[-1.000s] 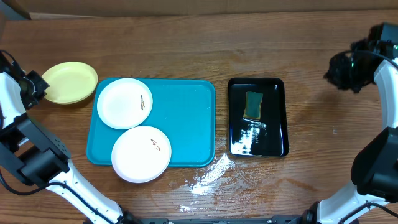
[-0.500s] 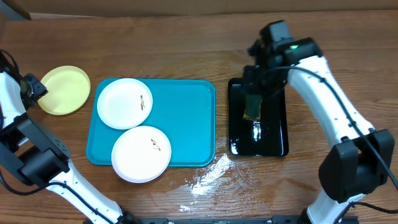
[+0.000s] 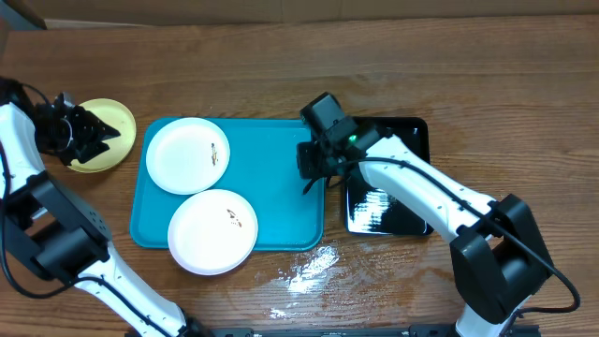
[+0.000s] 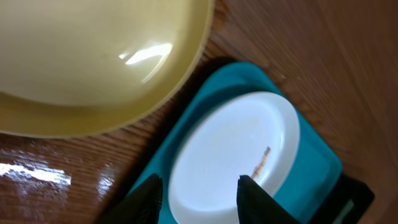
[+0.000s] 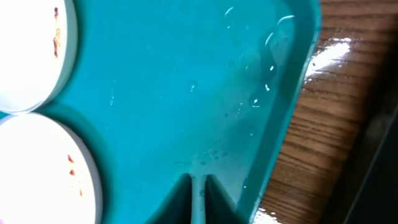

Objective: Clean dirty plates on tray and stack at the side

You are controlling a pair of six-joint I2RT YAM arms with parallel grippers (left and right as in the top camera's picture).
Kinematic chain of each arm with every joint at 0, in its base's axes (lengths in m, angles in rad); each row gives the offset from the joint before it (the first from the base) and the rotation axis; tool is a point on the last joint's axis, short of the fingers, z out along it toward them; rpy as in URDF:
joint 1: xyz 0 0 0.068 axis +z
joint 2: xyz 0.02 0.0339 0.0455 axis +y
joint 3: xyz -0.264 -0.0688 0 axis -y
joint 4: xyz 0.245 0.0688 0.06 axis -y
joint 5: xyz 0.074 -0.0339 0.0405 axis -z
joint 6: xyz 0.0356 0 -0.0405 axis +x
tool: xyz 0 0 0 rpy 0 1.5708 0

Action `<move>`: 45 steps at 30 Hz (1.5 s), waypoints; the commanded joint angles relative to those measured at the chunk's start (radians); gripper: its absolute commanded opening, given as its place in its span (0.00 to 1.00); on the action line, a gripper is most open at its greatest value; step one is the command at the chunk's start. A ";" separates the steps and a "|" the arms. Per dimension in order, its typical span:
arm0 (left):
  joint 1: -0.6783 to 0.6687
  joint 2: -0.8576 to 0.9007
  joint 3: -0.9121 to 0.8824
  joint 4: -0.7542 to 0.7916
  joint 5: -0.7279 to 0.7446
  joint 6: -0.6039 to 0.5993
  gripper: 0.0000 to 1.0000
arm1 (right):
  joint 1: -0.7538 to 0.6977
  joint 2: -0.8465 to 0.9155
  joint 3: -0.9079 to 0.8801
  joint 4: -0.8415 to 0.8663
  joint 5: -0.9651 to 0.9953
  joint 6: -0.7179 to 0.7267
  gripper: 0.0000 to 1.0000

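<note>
When the right fingers (image 5: 185, 202) left the black tray (image 3: 412, 140): within half a second they had crossed to the right rim of the tray (image 3: 281, 187), where they hung drawn together to a thin seam.
Right hold: could not be told. A sponge that lay in the black tray a second before was gone from the part left uncovered. No view showed it between the fingers, and the arm hid the rest of that tray.
Left fingers (image 4: 148, 198): spread well apart with nothing between them. A second before they stood beside the left rim of the yellow plate (image 3: 117, 120); at this moment they hung over it.
Yellow plate: lay off the tray, on the bench (image 3: 234, 75) by its left edge, toward the far corner. It had shifted slightly since a second before, and no specks showed on it.
White plates: the far one (image 3: 187, 155) and the near one (image 3: 212, 231) were both unmoved on the left half of the tray. The near one overhung the near rim, and each carried dark specks.
Tray's right half: was bare, with water drops (image 5: 261, 93) beading it under the right fingers.
Bench by the tray's near right corner: a wet patch (image 3: 314, 267) lay there as before.
Meaning for the task: one plate seemed finished and set aside as the base of the stack, with two left to clean. The right arm's crossing looked like an approach to wipe the next plate, and the left fingers were free to steady or carry it.
</note>
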 commanded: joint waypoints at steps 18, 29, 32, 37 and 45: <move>-0.179 -0.328 -0.203 -0.108 -0.402 -0.061 0.54 | -0.042 0.151 -0.006 0.115 0.152 0.162 0.33; -0.105 -0.325 -0.502 0.132 -0.584 -0.143 0.50 | -0.042 0.152 -0.006 0.115 0.169 0.162 0.32; -0.095 -0.320 -0.578 0.241 -0.575 -0.065 0.49 | -0.042 0.152 -0.007 0.114 0.169 0.161 0.32; -0.095 -0.320 -0.656 0.388 -0.446 0.109 0.46 | -0.042 0.152 -0.007 0.114 0.169 0.161 0.32; -0.095 -0.264 -0.682 0.402 -0.363 0.203 0.43 | -0.042 0.158 -0.007 0.124 0.169 0.162 0.33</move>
